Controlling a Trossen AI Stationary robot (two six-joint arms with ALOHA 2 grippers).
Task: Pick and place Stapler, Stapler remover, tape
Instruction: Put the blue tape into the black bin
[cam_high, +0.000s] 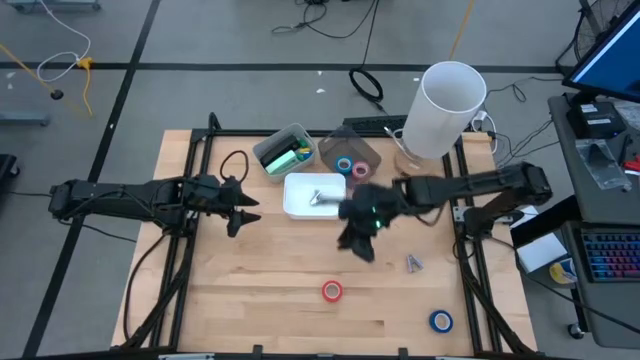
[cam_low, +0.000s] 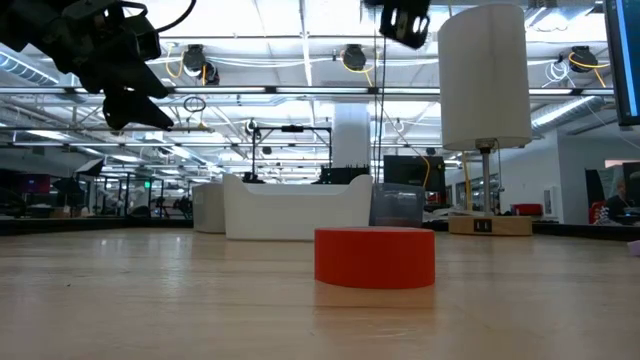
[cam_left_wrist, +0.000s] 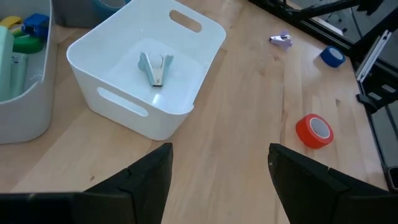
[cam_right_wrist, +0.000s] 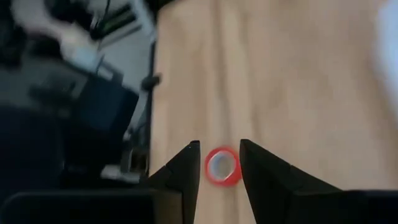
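Left gripper (cam_high: 243, 208) waits at 9 o'clock, fingers apart, empty. White bin (cam_high: 296, 205) at centre holds the staple remover (cam_left_wrist: 155, 67). Right gripper (cam_high: 357, 240), fingers parted and empty, hangs above the red tape roll (cam_high: 332, 291) at 6 o'clock; blurred wrist view shows the roll between the fingertips. Risk: a fingertip clips the roll and skids it. Blue roll (cam_high: 441, 321) sits at 5 o'clock.

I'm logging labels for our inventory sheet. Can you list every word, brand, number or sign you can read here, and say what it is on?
No text can be read in any view.
The small dark plate on the wooden base under the white cylinder: marks too small to read.
The red tape, blue tape and white bin: no visible print.
The monitor at the table's right: too small to read.
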